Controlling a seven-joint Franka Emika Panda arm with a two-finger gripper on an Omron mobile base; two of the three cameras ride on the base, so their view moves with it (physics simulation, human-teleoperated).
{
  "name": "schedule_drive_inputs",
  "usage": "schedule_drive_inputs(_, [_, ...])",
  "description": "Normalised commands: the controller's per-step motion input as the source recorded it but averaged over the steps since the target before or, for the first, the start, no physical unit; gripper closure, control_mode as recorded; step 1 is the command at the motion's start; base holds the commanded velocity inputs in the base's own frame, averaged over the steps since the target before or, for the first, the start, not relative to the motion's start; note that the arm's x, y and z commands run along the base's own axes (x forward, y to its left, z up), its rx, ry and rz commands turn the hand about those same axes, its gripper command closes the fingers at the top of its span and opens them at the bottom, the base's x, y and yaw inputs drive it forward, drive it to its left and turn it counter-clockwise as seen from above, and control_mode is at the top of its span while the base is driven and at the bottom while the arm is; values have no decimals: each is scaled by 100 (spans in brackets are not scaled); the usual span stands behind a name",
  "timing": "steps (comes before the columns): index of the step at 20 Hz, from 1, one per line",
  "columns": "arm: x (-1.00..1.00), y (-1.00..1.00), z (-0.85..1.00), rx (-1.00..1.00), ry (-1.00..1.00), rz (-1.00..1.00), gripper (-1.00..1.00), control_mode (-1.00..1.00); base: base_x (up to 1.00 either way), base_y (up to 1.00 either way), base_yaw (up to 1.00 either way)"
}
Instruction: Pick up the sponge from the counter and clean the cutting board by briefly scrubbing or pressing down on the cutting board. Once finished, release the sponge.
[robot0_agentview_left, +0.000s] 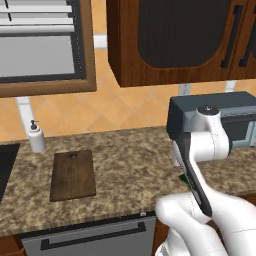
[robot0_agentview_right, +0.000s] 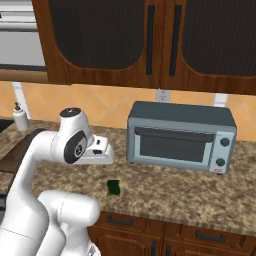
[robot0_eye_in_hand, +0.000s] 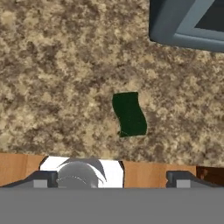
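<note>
Item: sponge (robot0_eye_in_hand: 129, 113). Small flat dark green block, lying on the counter (robot0_eye_in_hand: 65, 78) near its front edge, in front of the toaster oven (robot0_agentview_right: 181, 137) and a little to its left in the right base view. Nothing touches it.

Item: my gripper (robot0_eye_in_hand: 112, 179). It hangs above the sponge, looking straight down. The two tips stand far apart at the bottom of the hand view, so my jaws are spread wide and have hold of nothing. The sponge sits ahead of the line between the tips, not under it.

Item: cutting board (robot0_agentview_left: 73, 174). Dark brown, flat on the counter, well apart from the sponge, toward the soap dispenser (robot0_agentview_left: 35, 136).

Step in hand, as I judge it: approach, before the descent to grasp.

Risks, in my judgement:
- Descent from this offset. The tips would come down short of the sponge, close to the counter's front edge, and close on air or clip one end.
- Sponge outline looks wavy and slightly skewed. Jaws not squared to its narrow side could pinch a corner and twist it out.
- Sponge is thin. Stopping high means a shallow hold; going too low drives the tips into granite.
- A long carry to the board. A weak grip could drop it.
</note>
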Motion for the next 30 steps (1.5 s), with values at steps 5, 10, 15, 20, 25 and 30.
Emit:
schedule_drive_inputs(5, [35, -46, -33, 6, 6, 2, -100, -100, 0, 0, 0])
schedule_drive_inputs(10, [9, -13, -18, 0, 0, 8, -100, -100, 0, 0, 0])
schedule_drive_inputs(15, [16, 0, -33, 0, 1, 7, -100, -100, 0, 0, 0])
schedule_drive_inputs(20, [20, 0, -32, 0, 1, 9, -100, -100, 0, 0, 0])
schedule_drive_inputs(25, [24, 0, -34, 0, 2, 0, -100, -100, 0, 0, 0])
schedule_drive_inputs(30, [15, -7, -50, 0, 4, 0, -100, -100, 0, 0, 0])
